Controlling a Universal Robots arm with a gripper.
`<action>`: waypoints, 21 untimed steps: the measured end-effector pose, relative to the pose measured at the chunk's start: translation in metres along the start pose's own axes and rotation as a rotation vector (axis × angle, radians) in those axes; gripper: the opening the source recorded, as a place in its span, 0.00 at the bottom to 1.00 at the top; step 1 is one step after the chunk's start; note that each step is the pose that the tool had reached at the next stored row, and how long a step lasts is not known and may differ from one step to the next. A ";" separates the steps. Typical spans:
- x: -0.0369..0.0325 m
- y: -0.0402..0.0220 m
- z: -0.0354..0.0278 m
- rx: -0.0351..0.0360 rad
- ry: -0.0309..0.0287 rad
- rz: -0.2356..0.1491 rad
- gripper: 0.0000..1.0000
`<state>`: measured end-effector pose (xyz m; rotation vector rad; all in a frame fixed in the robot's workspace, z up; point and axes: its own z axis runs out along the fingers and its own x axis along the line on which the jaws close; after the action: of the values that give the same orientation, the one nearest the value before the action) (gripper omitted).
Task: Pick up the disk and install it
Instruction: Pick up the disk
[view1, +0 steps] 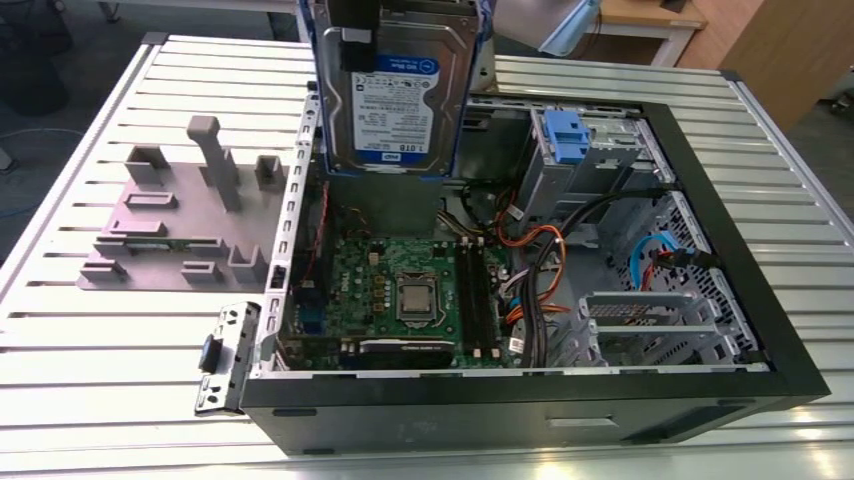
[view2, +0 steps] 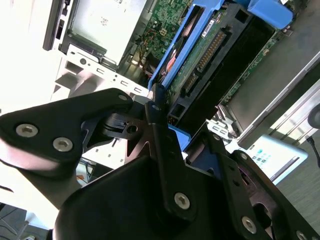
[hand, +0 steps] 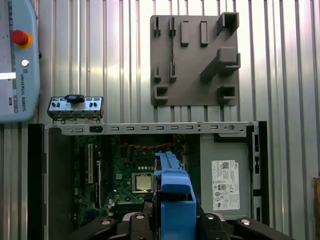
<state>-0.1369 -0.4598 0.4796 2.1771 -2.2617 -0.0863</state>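
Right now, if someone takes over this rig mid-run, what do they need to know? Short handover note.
Tool: shut on the disk, clamping its blue frame.
Disk: held upright in the air above the open computer case, label facing the exterior view. In the first wrist view it hangs roughly over the motherboard, beside the power supply.
Done: disk picked up.
Left: installation; the disk sits in no bay yet.
Other: a blue latch sits on the drive cage, toward the exterior view's right. A grey fixture plate lies on the table beside the case.
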 end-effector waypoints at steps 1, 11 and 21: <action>0.0002 -0.0001 0.0000 0.0000 0.0000 0.000 0.36; 0.0046 -0.0021 0.0005 0.0000 0.0000 0.000 0.36; 0.0073 -0.0034 0.0008 -0.0001 0.0002 0.000 0.36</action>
<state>-0.1338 -0.4671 0.4784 2.1770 -2.2616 -0.0862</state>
